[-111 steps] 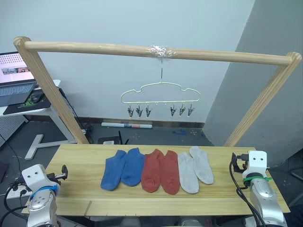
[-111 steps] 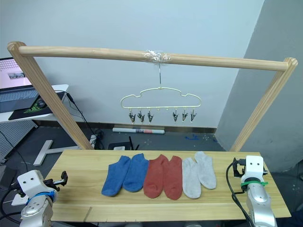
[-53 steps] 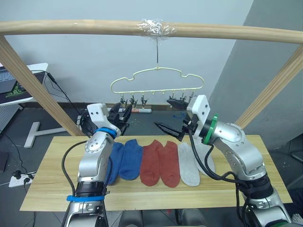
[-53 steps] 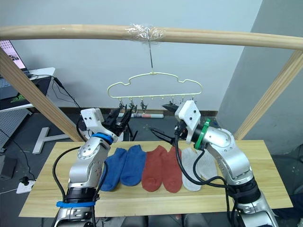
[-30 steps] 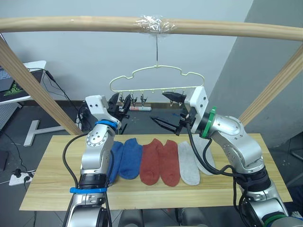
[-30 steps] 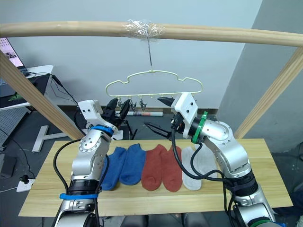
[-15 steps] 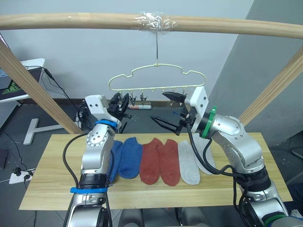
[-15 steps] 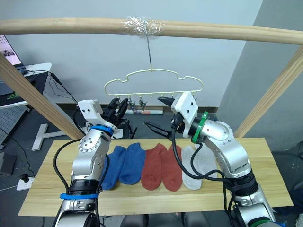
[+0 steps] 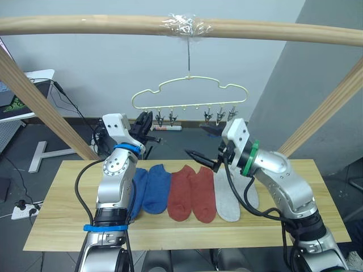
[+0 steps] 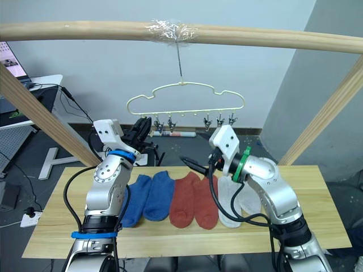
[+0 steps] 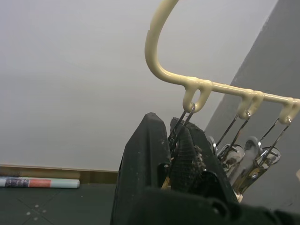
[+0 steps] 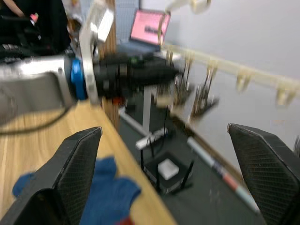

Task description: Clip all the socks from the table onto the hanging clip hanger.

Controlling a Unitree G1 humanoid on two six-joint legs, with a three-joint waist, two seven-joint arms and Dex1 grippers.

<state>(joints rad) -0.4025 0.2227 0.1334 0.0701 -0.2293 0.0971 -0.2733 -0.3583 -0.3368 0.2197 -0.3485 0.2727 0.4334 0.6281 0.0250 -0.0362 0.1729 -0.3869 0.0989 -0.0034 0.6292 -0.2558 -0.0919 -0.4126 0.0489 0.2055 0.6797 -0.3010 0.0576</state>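
From the head camera, six socks lie side by side across the middle of the table [image 9: 62, 221]: two blue socks [image 9: 148, 188] on the robot's left, two rust-red socks [image 9: 187, 192] in the centre and two light grey socks [image 9: 233, 195] on the right, each pair touching its neighbour. Above and behind them the clip hanger [image 9: 189, 95] hangs by its metal hook from a thick wooden bar [image 9: 85, 24], taped at the hook. Its small metal clips [image 9: 218, 115] dangle in two groups of three, none of them gripping a sock. The left gripper [image 9: 146, 122] is raised to the hanger's left group of clips, fingers drawn close together at the leftmost one. The right gripper [image 9: 203, 143] is held in the air over the red and grey socks, below the right-hand clips, its two fingers spread wide and holding nothing.

In the left wrist view, the left gripper's black fingers [image 11: 149, 150] are nearly closed around the leftmost clip [image 11: 180, 125], which hangs from a loop of the pale hanger wire (the two neighbouring clips hang just beside it).

In the right wrist view, the right gripper's fingers [image 12: 77, 161] stand far apart with nothing between them. Beyond them are the left arm [image 12: 42, 86], the hanger's row of clips, a blue sock on the table edge and a laptop [image 12: 150, 30] far behind.
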